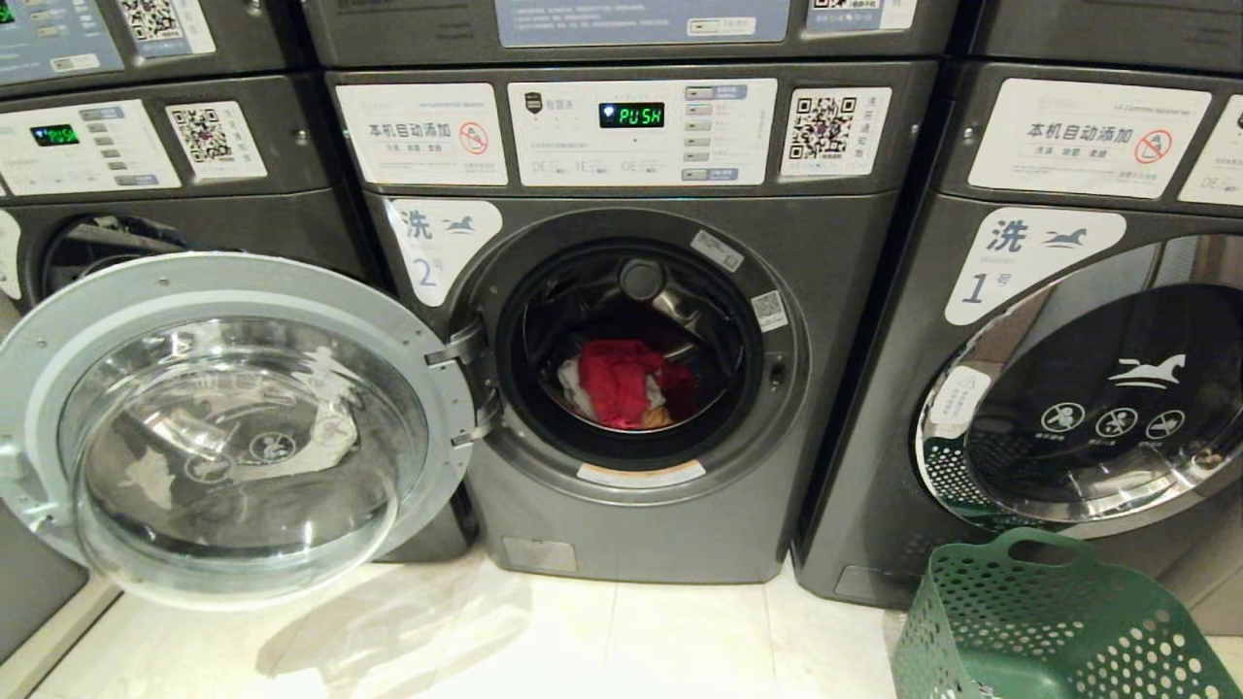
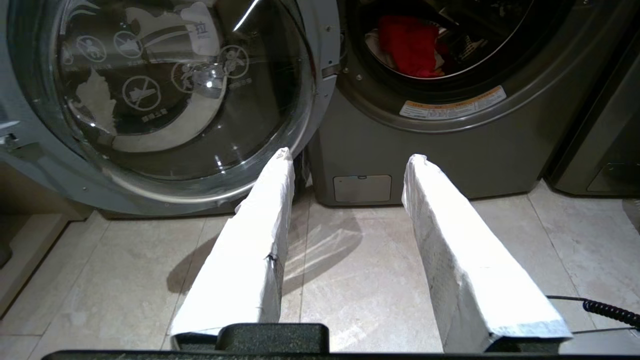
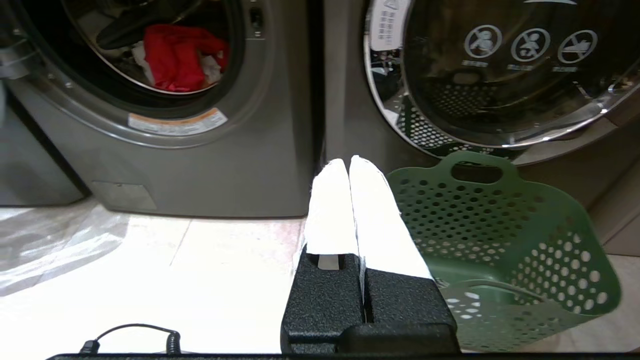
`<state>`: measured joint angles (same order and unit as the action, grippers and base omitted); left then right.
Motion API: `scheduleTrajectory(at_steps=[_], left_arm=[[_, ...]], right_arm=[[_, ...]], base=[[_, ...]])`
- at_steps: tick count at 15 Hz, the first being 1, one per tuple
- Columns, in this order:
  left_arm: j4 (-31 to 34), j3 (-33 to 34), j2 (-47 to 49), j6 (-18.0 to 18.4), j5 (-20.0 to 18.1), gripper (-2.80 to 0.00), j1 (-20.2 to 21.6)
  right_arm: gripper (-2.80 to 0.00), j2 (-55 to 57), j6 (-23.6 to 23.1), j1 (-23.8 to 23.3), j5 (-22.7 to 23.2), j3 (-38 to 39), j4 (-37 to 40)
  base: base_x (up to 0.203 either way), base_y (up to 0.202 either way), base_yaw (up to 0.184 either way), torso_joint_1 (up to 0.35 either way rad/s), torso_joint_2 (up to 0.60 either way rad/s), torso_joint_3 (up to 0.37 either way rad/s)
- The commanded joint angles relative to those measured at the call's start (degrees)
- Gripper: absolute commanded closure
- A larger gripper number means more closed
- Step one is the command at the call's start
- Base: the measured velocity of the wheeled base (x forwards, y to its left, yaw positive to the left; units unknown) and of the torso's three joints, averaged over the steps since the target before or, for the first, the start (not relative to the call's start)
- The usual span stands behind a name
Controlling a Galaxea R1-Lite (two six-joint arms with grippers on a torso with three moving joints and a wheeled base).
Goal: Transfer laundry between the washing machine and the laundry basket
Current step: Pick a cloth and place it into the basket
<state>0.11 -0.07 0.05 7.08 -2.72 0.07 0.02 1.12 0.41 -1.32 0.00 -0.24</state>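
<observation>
Left end effector (image 2: 350, 157) parted and empty, right end effector (image 3: 348, 161) closed and empty; laundry (image 1: 621, 381) all in washer (image 1: 680, 505), basket (image 1: 1049, 621) empty, transfer unstarted.

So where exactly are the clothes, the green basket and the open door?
laundry (image 1: 621, 381), head view, on the red garment inside the drum.
laundry basket (image 1: 1058, 621), head view, on its perforated side wall.
open door (image 1: 233, 437), head view, on the round glass.

Red and white laundry (image 1: 626, 381); dark green perforated laundry basket (image 1: 1049, 631).
</observation>
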Motion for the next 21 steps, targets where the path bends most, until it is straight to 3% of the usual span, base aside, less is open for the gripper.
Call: scheduleTrajectory(at_steps=[1, 6, 21], left_arm=[[0.0, 0.0, 0.0, 0.1, 0.0, 0.0, 0.0], [0.0, 0.0, 0.0, 0.6, 0.0, 0.0, 0.0], [0.0, 0.0, 0.0, 0.5, 0.0, 0.0, 0.0]], right_arm=[[0.0, 0.0, 0.0, 0.0, 0.0, 0.0, 0.0], [0.0, 0.0, 0.0, 0.0, 0.0, 0.0, 0.0], [0.0, 0.1, 0.2, 0.0, 0.0, 0.0, 0.0]], base=[[0.0, 0.192, -0.002, 0.002, 0.0, 0.002], [0.0, 0.168, -0.001, 0.002, 0.0, 0.002], [0.0, 0.0, 0.0, 0.0, 0.0, 0.0]])
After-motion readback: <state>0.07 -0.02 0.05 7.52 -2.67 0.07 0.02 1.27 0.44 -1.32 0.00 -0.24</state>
